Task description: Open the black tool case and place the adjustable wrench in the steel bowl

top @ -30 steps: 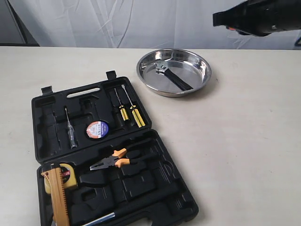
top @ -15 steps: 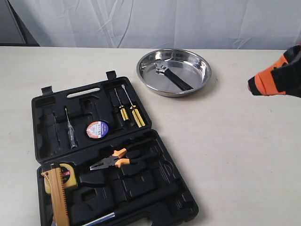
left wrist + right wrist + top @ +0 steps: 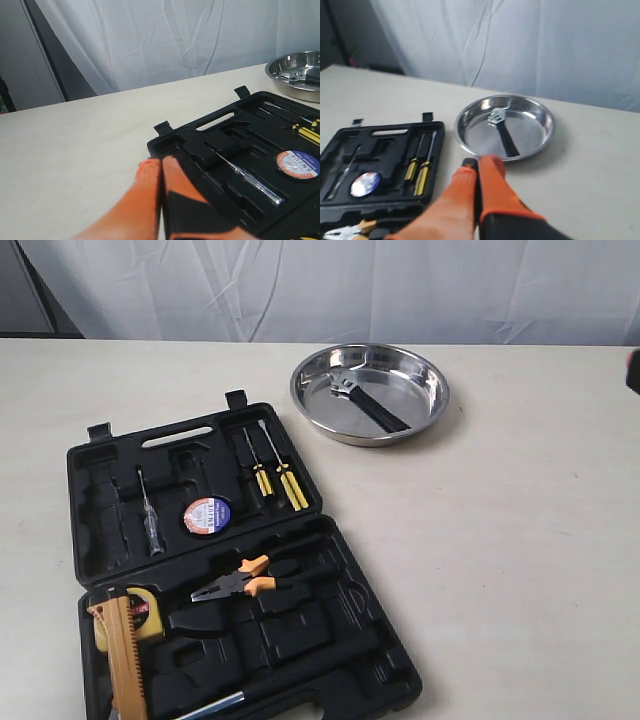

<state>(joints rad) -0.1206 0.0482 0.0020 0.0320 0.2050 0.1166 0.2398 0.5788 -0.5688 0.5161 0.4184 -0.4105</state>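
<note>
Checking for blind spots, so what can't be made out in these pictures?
Exterior view: near edge of the black tool case, cut off by the frame's bottom.
Left wrist view: part of the steel bowl, cut off by the frame edge.
Right wrist view: jaw setting of the adjustable wrench, blurred.

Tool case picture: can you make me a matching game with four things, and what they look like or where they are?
Things:
1 wrench
2 pliers
3 screwdrivers
4 tape roll

Clues:
A orange handles
B round and flat
C lying in the bowl
D yellow handles

Pairs: 1-C, 2-A, 3-D, 4-B
</note>
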